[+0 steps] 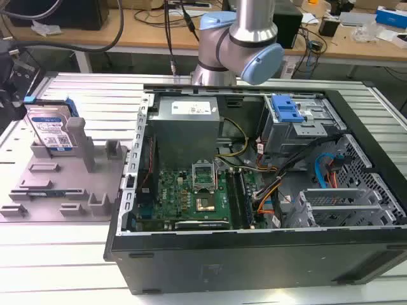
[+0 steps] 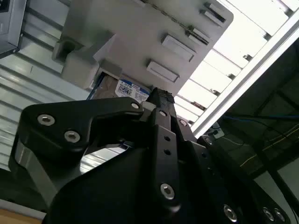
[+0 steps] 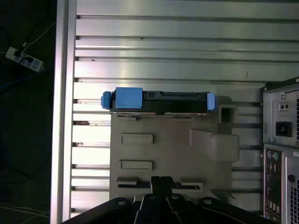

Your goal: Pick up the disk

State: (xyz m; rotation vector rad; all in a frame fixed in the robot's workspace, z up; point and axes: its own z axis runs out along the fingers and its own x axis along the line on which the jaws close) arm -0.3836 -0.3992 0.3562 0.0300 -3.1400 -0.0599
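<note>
I am holding my gripper [image 3: 162,183], whose state I cannot tell, apart from the disk [image 3: 159,101], which is standing on edge in the tray [image 3: 177,149]; I am judging it rigid, dense and shock-sensitive, best clamped across its flat faces.

The disk [image 1: 51,130] is silver metal with blue plastic rails and a paper label. The fixture tray [image 1: 70,175] is matt grey plastic; the desk [image 1: 102,101] is ribbed, shiny aluminium.
</note>
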